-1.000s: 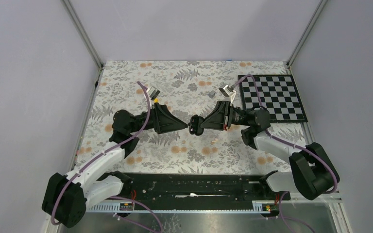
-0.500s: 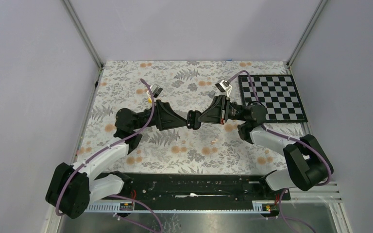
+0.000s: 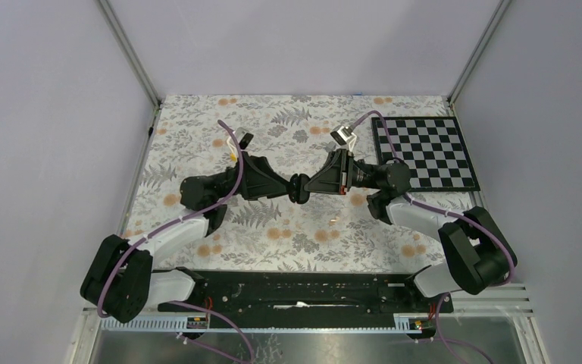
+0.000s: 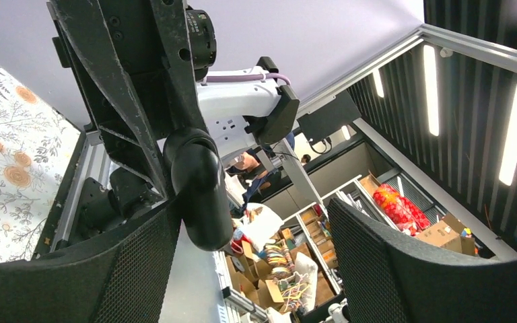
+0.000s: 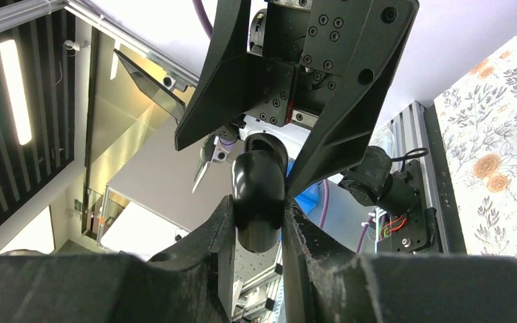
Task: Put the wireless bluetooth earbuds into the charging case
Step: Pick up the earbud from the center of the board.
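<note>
The charging case is a black oval pod [image 3: 298, 187] held in the air over the middle of the table. My right gripper [image 3: 305, 187] is shut on it; in the right wrist view the pod [image 5: 259, 195] is clamped between both fingers, around my right gripper [image 5: 258, 225]. My left gripper [image 3: 291, 187] faces it from the left, open. In the left wrist view [image 4: 256, 269] the pod [image 4: 198, 195] hangs close to the left mesh finger [image 4: 108, 269]. No earbud shows clearly. A tiny speck [image 3: 334, 221] lies on the cloth, too small to tell.
A floral cloth [image 3: 197, 136] covers the table. A black and white checkerboard [image 3: 424, 152] lies at the back right. Metal frame posts stand at both back corners. The black base rail [image 3: 295, 288] runs along the near edge.
Both grippers have risen and moved toward the far side and slightly left. The left gripper has closed the gap to the pod held by the right gripper.
</note>
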Controlling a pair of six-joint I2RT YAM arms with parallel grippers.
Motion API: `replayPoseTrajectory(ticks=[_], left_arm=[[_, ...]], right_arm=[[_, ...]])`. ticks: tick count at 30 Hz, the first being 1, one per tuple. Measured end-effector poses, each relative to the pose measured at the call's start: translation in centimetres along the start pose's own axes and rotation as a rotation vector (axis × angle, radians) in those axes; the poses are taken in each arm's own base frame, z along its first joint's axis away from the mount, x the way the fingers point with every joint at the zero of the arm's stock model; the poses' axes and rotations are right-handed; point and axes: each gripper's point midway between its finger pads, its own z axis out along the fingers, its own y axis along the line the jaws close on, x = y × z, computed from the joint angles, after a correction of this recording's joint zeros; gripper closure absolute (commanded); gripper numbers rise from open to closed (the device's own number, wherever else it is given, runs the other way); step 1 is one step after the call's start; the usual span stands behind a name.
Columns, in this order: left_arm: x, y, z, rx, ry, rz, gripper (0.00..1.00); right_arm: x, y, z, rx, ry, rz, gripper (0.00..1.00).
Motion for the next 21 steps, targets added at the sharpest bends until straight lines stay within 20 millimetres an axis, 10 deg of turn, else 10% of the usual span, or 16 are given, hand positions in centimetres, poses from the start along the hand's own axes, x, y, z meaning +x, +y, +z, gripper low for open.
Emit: replayPoseTrajectory(ticks=[21], left_arm=[[-0.5,2.3,0.0,-0.194,0.006,0.102,0.32]], right_arm=[[-0.1,-0.2,0.7,-0.008,0.015,0.005,1.0]])
